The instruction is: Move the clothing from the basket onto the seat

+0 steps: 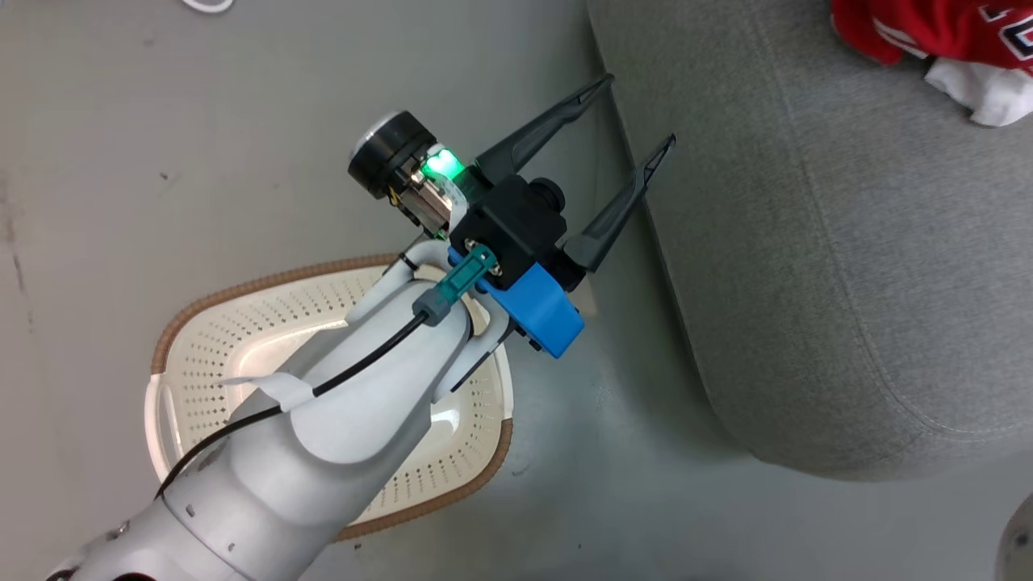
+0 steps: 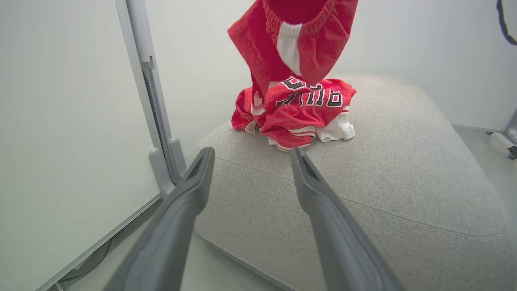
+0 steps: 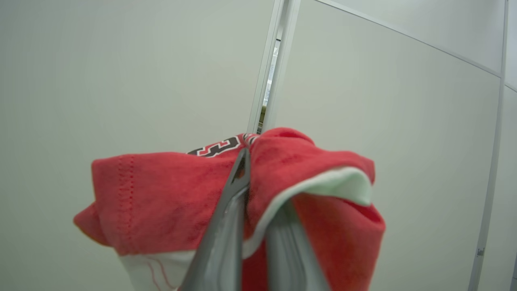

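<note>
The cream basket (image 1: pixel 242 287) with its brown rim stands on the floor under my left forearm, and the part of its inside that I can see holds nothing. My left gripper (image 1: pixel 639 109) is open and holds nothing, hovering by the edge of the grey seat (image 1: pixel 847 242). One piece of red clothing (image 2: pixel 299 109) lies crumpled on the seat (image 2: pixel 404 169), beyond my open left gripper (image 2: pixel 252 151). A second red garment (image 2: pixel 291 40) hangs above that pile. My right gripper (image 3: pixel 258 182) is shut on this red garment (image 3: pixel 161 194), whose fabric drapes over the fingers.
A white partition panel with a grey post (image 2: pixel 157 121) stands left of the seat. A caster wheel (image 2: pixel 512 152) sits on the floor at the far right. Bare grey floor (image 1: pixel 613 452) lies between the basket and the seat.
</note>
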You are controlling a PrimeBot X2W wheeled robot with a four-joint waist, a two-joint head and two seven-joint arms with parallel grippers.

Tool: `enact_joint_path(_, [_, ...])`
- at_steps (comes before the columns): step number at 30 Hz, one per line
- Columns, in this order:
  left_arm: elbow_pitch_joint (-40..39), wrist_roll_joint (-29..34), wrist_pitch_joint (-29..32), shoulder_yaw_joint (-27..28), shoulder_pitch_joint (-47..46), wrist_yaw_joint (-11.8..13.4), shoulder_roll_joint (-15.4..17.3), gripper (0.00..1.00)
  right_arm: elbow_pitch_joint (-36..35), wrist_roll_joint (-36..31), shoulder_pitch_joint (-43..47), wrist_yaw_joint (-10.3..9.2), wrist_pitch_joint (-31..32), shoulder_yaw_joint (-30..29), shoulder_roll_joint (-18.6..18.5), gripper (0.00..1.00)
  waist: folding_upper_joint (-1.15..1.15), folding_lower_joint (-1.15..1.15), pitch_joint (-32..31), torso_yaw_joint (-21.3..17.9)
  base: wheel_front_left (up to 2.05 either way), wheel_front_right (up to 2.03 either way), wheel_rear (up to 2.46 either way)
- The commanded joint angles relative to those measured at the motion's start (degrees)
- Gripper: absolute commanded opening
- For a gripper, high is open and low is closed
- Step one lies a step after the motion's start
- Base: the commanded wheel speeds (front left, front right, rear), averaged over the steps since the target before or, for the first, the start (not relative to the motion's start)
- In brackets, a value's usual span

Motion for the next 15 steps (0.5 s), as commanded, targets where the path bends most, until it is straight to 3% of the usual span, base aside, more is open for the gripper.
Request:
enact_joint_path(1, [-0.4, 0.5, 0.2, 0.3, -1.5, 0.3, 0.6, 1.0, -0.5, 0.4, -3.1, 0.01, -0.2, -2.0, -1.3, 0.0, 0.0, 0.0, 5.3, 1.7, 0.0, 0.0, 0.0])
enact_joint_path(5, [-1.4, 1.3, 0.7, 0.4, -3.3, 0.6, 1.4, 1.0, -0.9, 1.0, -10.5, 0.01, -0.2, -9.0, -5.5, 0.0, 0.0, 0.0, 9.7, 1.9, 0.0, 0.0, 0.0])
enact_joint_path(10, [-2.2, 1.8, 1.0, 0.1, -4.4, 0.8, 2.1, 1.0, 3.4, 1.7, -16.1, 0.01, -0.2, -15.9, -12.8, 0.0, 0.0, 0.0, 13.3, 1.7, 0.0, 0.0, 0.0])
enact_joint_path(15, [-2.3, 1.9, 0.9, -0.3, -4.6, 0.7, 2.8, 1.0, 9.8, 2.0, -14.1, 0.02, -0.2, -18.4, -13.8, 0.0, 0.0, 0.0, 15.0, 1.0, 0.0, 0.0, 0.0])
